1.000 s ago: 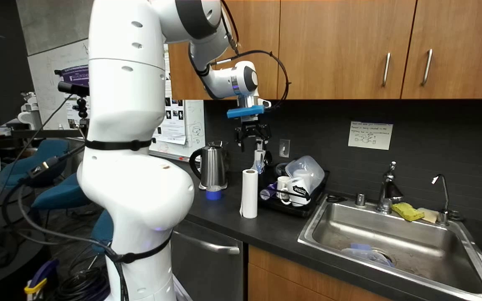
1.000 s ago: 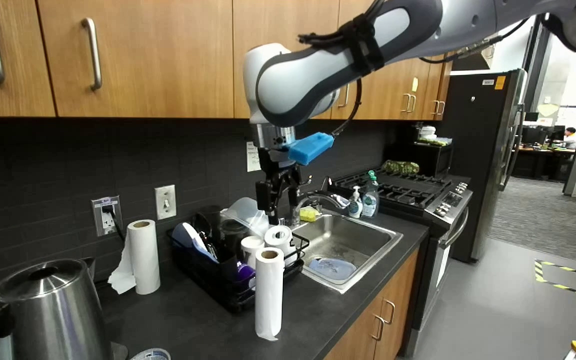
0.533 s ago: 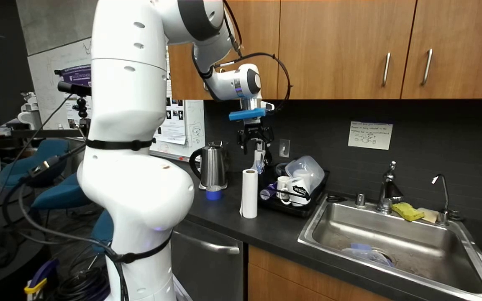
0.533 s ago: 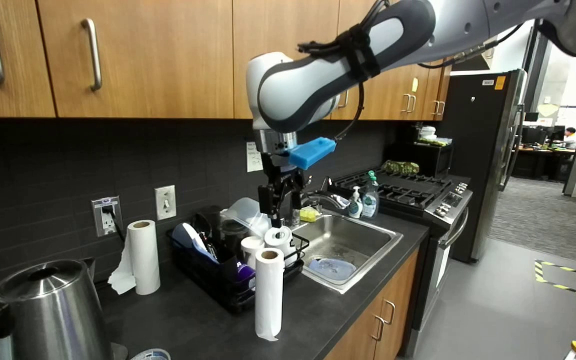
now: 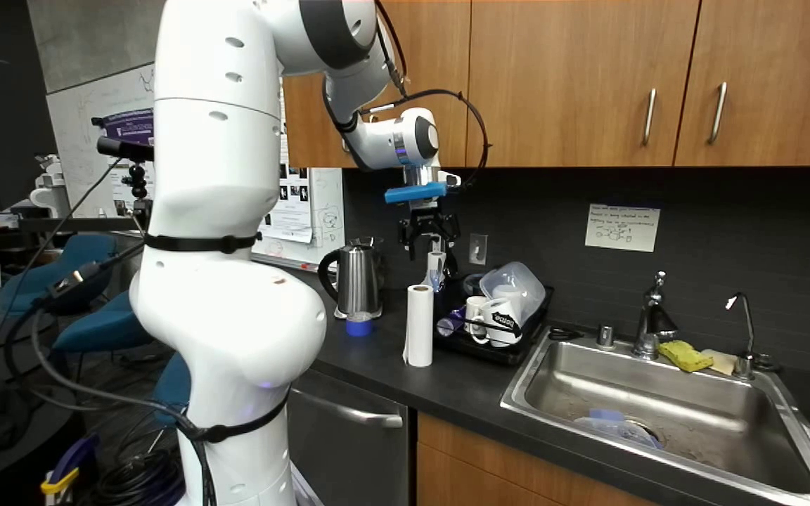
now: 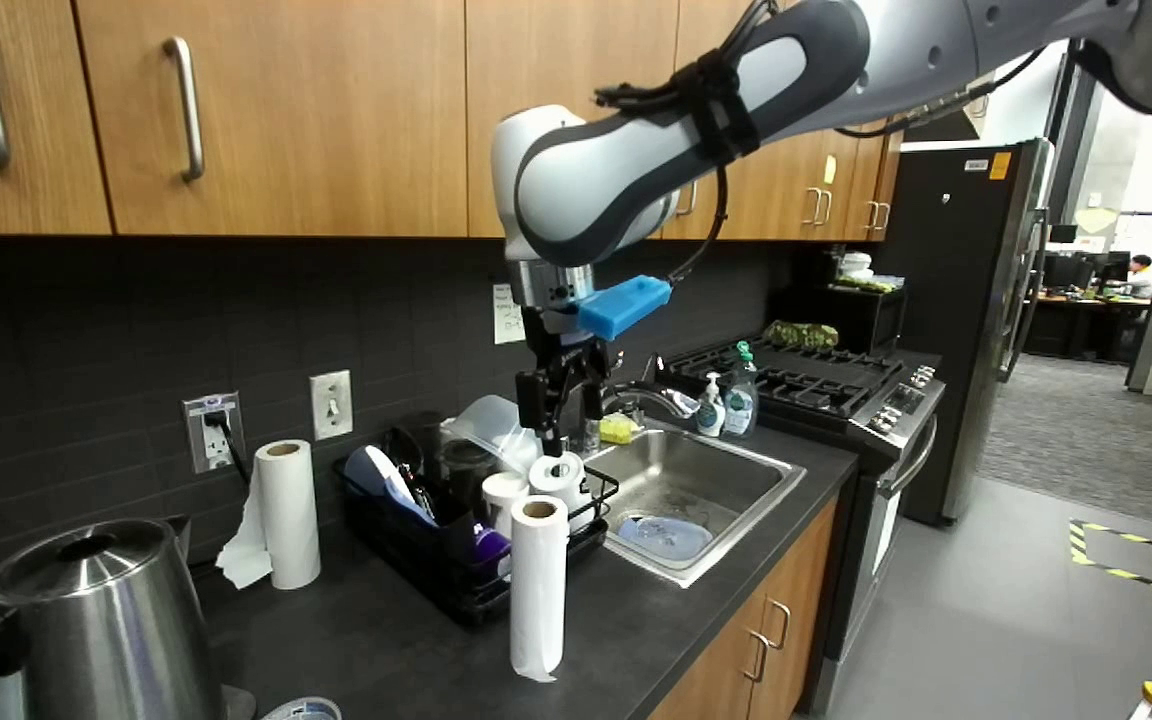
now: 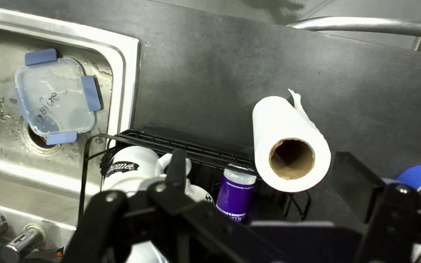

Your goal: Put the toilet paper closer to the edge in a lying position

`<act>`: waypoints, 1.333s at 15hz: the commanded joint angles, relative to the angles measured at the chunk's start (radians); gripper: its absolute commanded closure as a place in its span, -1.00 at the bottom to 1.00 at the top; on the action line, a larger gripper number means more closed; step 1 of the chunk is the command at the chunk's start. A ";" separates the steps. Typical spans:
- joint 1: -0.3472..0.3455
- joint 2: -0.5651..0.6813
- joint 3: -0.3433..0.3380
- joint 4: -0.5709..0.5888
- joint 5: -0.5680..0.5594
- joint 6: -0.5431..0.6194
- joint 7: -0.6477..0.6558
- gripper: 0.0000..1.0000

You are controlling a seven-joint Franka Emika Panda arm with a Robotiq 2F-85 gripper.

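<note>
The toilet paper is a tall white roll standing upright on the dark worktop. It shows in both exterior views (image 5: 419, 330) (image 6: 538, 590). In the wrist view the roll (image 7: 274, 118) shows its open brown core facing up. My gripper (image 5: 430, 247) hangs above the worktop, higher than the roll and apart from it. It is open and empty, also in an exterior view (image 6: 568, 425). In the wrist view the gripper (image 7: 260, 157) has its jaws wide apart, with the roll's top between them in the picture. The front edge (image 5: 489, 431) also shows in the wrist view (image 7: 232, 19).
A black dish rack (image 6: 391, 565) with mugs and tubs stands beside the roll. The steel sink (image 5: 517, 400) lies past the rack. The steel jug (image 5: 358, 281) and a blue-based item (image 5: 358, 327) stand nearby. Another white roll (image 6: 288, 520) stands by the wall outlet.
The arm and gripper have come down slightly between one second and half a second ago. Since then they stand still. The roll has not moved and the gripper stays open.
</note>
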 commanded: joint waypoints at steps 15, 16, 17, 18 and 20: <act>0.014 0.102 -0.018 0.041 -0.029 0.146 0.020 -1.00; 0.016 0.112 -0.019 0.045 -0.031 0.151 0.019 -1.00; 0.016 0.124 -0.022 0.051 -0.033 0.149 0.022 -1.00; 0.016 0.132 -0.025 0.054 -0.035 0.148 0.022 -1.00; 0.012 0.131 -0.032 0.044 -0.034 0.146 0.026 -1.00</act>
